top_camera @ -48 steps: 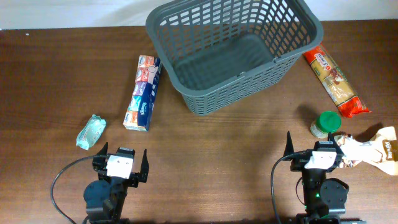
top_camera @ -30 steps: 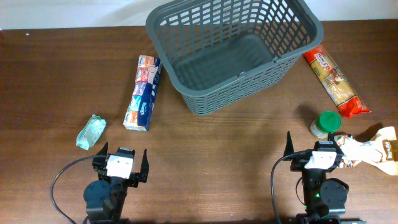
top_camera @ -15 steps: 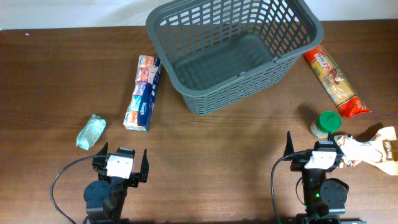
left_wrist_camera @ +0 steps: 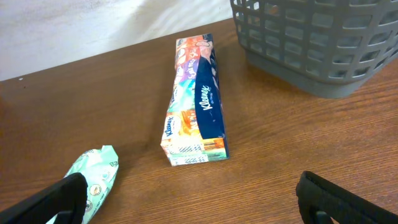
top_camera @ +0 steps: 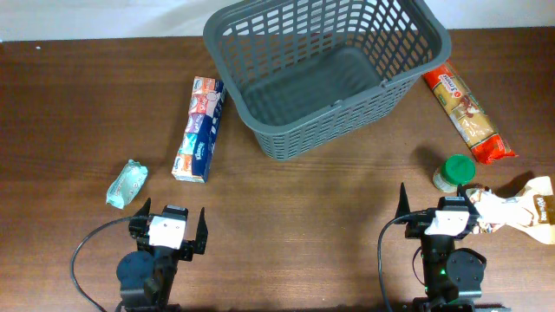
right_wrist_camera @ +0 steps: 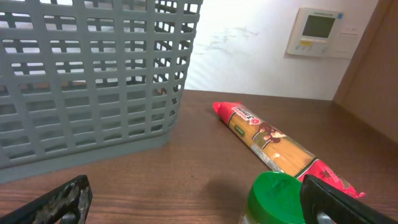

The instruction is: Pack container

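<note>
The dark grey lattice container [top_camera: 325, 74] stands empty at the back middle of the table; it also shows in the left wrist view [left_wrist_camera: 323, 43] and the right wrist view [right_wrist_camera: 87, 81]. A Kleenex tissue box [top_camera: 199, 130] [left_wrist_camera: 196, 102] and a small green packet [top_camera: 127, 183] [left_wrist_camera: 93, 180] lie at the left. A spaghetti pack [top_camera: 468, 114] [right_wrist_camera: 273, 140], a green-lidded jar [top_camera: 453, 172] [right_wrist_camera: 280, 199] and a tan bag [top_camera: 520, 212] lie at the right. My left gripper [top_camera: 170, 230] [left_wrist_camera: 199, 211] and right gripper [top_camera: 434, 215] [right_wrist_camera: 199, 208] are open and empty near the front edge.
A wall thermostat [right_wrist_camera: 318, 31] hangs behind the table. Bare wood lies between the grippers and the container.
</note>
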You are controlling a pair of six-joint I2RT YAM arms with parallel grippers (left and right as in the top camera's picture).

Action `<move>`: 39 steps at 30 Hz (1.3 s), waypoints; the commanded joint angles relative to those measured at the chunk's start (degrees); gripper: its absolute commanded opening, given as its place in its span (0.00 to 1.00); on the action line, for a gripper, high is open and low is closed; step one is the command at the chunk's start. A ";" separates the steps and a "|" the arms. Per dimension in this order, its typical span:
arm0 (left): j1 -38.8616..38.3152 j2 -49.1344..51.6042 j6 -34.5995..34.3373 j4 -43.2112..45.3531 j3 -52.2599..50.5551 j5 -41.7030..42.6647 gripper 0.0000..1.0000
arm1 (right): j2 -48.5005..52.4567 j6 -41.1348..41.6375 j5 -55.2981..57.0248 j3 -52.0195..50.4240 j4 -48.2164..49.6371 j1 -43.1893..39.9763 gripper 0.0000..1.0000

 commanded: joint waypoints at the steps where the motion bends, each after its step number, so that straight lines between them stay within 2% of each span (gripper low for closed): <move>1: 0.35 -0.48 -0.55 0.15 -0.46 -0.46 0.99 | -0.63 0.48 -0.50 -0.37 -0.46 0.61 0.99; 17: 0.35 -0.48 -0.55 0.24 -0.46 -0.35 0.99 | -0.63 0.48 -0.50 -0.37 -0.46 0.61 0.99; 24: 0.35 -0.48 -0.59 3.50 -0.46 -0.15 0.99 | -0.63 0.00 0.98 -0.37 -0.24 0.61 0.99; 28: 0.35 -0.48 -1.62 10.27 -0.46 9.79 0.99 | -0.63 0.66 -1.05 -0.37 -0.28 0.63 0.99; 33: 0.35 -0.48 -9.33 18.10 -0.46 18.84 0.99 | -0.63 2.51 -3.17 -0.37 0.20 0.63 0.99; 36: 0.35 -0.48 -11.72 20.74 -0.39 24.85 0.99 | -0.63 7.48 -9.86 0.11 2.38 0.61 0.99; 39: 0.35 -0.48 -14.43 20.72 0.33 28.04 0.99 | -0.63 8.28 -16.15 2.27 3.26 0.61 0.99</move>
